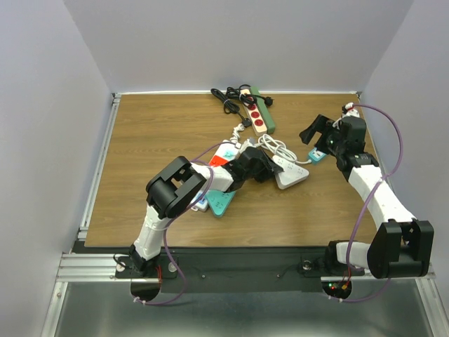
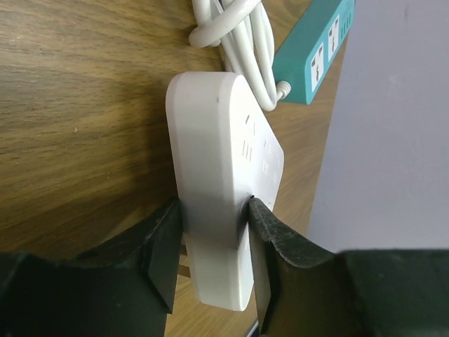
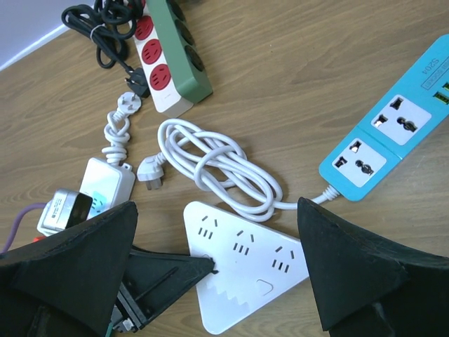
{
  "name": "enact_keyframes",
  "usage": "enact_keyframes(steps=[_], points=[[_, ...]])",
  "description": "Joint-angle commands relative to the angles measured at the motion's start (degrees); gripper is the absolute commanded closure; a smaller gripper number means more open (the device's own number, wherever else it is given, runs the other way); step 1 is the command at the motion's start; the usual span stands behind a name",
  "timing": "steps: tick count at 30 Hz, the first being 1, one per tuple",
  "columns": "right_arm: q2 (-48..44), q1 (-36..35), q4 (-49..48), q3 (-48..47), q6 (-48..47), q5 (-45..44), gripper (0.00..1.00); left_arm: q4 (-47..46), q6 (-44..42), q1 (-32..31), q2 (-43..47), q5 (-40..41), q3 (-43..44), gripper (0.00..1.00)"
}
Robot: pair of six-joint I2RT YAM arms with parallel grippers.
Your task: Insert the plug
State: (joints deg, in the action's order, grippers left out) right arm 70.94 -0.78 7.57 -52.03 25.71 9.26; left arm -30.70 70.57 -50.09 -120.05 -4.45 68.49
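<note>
Left claw [image 2: 214, 210], arm outstretched, grips white power strip [image 2: 217, 126]; right claw [image 3: 216, 207] hovers wide.

A wooden table [image 1: 154, 140] with brown grain fills the enclosure, its top matte and evenly lit (the shadows on it are soft). Pale lavender-grey walls close it in on three sides: the back wall [image 1: 238, 42], the left wall [image 1: 42, 140] and the right wall [image 1: 414, 84]. An aluminium rail [image 1: 98, 168] runs along the table's left edge, and a second rail [image 1: 91, 267] crosses its near edge. Below that lies a grey metal surface [image 1: 245, 316].
</note>
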Motion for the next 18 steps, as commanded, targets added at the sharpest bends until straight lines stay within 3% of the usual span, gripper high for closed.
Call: enact_keyframes(steps=[1, 9, 18], points=[[0.1, 0.3, -1.4, -3.2, -0.1, 1.0, 0.0, -0.6, -2.3, 0.4, 2.4, -0.4, -2.1, 1.0], [0.8, 0.3, -1.4, -4.6, -1.0, 10.3, 0.0, -20.6, -6.2, 3.8, 8.1, -13.0, -11.2, 1.0], [7.7, 0.4, -1.4, -11.3, -2.2, 29.9, 0.0, -24.7, -14.8, 6.9, 15.8, -23.5, -13.0, 1.0]])
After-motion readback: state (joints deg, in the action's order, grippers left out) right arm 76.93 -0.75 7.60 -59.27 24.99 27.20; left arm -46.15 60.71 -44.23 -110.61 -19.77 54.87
